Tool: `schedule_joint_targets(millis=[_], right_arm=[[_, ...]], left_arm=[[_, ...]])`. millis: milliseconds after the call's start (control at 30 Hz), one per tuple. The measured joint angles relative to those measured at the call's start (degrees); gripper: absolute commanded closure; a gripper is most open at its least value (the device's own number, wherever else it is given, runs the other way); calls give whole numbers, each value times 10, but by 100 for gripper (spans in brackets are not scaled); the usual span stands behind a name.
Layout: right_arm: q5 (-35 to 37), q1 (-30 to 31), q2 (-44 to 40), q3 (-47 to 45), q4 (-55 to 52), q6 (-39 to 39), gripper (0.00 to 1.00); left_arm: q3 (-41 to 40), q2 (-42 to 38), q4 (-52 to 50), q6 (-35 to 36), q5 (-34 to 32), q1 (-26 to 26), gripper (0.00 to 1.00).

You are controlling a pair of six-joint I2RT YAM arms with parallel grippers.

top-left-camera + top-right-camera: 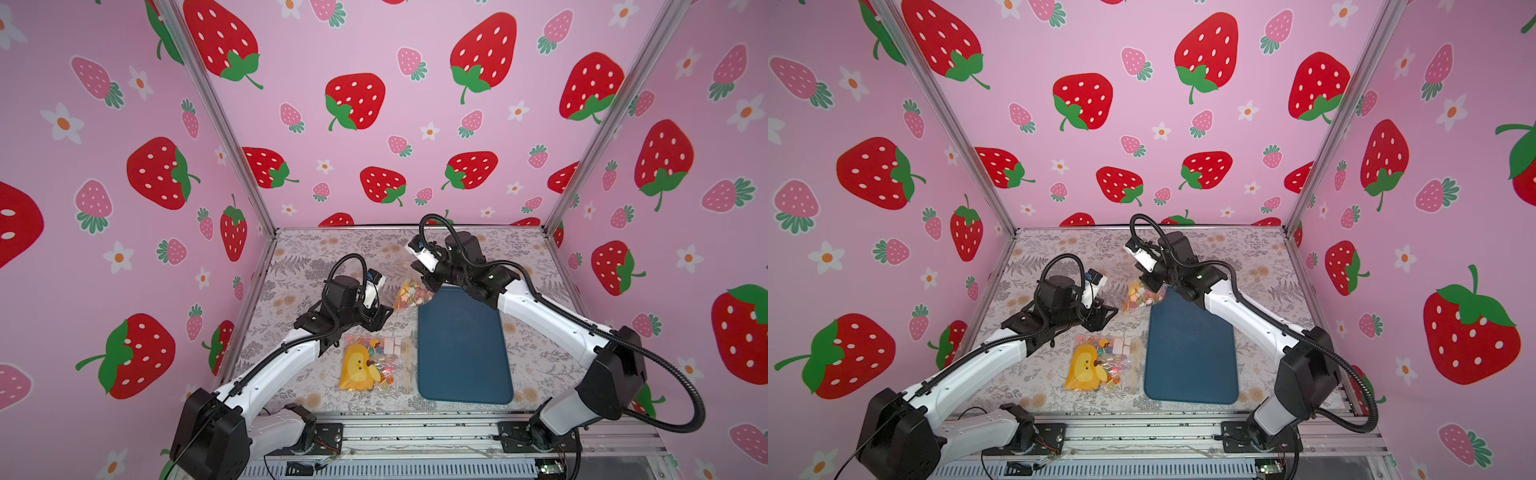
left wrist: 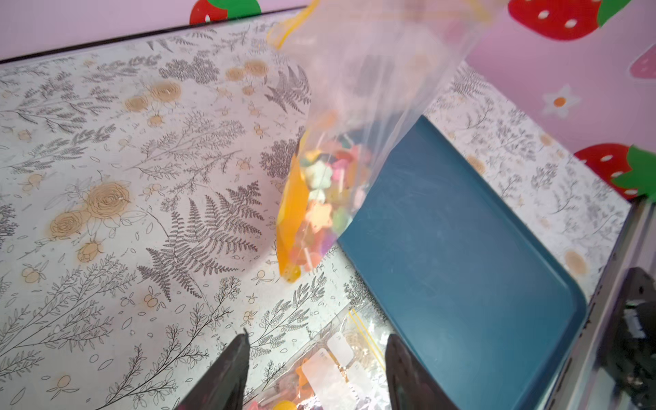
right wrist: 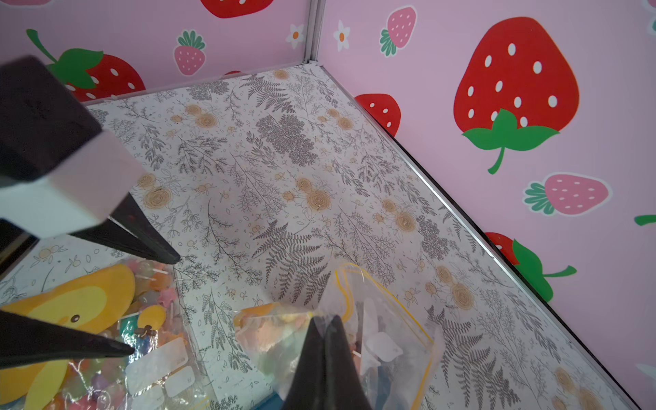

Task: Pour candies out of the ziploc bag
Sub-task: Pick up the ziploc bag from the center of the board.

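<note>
Left jaws — parted, empty — sit just near-left of the clear candy-filled ziploc bag (image 1: 411,296) hanging from clamped right jaws.

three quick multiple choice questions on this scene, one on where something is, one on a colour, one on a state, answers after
1. Where is the flat bag?
A) on the table, beside the tray
B) on the tray
C) leaning on the back wall

2. What colour is the tray?
A) red
B) white
C) dark blue

3. The right gripper is:
A) open and empty
B) shut on the lifted bag
C) resting on the tray

Answers:
1 A: both top views show it lying on the table next to the tray's long edge.
2 C: its whole surface is dark blue.
3 B: the right wrist view shows the fingertips pinched together on the plastic, with the bag hanging below.
</note>
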Motion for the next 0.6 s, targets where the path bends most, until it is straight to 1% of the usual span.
schedule_joint_targets(millis=[200, 400, 533, 600], right_arm=[[31, 0, -43, -25, -5, 8, 100], [47, -1, -82, -59, -2, 29, 100], [57, -3, -110, -107, 4, 53, 100], [64, -5, -122, -132, 7, 63, 100]], left_arm=[[4, 52, 0, 13, 1, -18, 41], [-10, 70, 62, 4, -10, -49, 41], [-10, 102, 92, 8, -23, -50, 53], [-8, 122, 96, 14, -27, -50, 54]])
